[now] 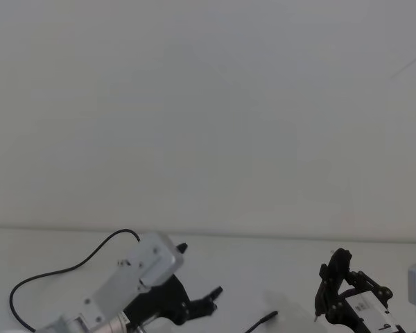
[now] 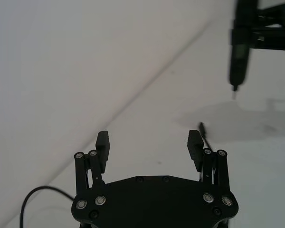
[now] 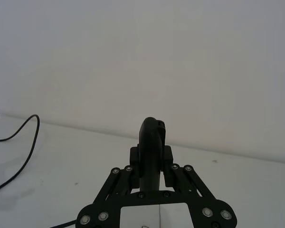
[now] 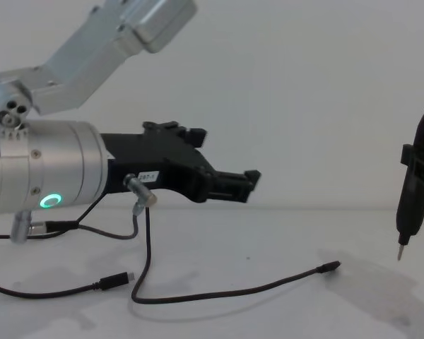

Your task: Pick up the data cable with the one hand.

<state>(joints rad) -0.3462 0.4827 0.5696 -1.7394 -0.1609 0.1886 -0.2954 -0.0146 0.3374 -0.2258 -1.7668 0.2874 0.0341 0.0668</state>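
A plain off-white wall [image 1: 208,104] stands behind the work area, bare and evenly lit. It meets a white table top [image 1: 284,260] along one straight, level seam [image 1: 263,236]. The table's surface is smooth and matte, with a few tiny dark specks [image 4: 248,258]. Soft grey shadows [image 4: 371,275] with blurred edges lie on it toward the right side, under diffuse light. High on the wall's right side run thin dark lines [image 1: 408,67]; what they are cannot be told.
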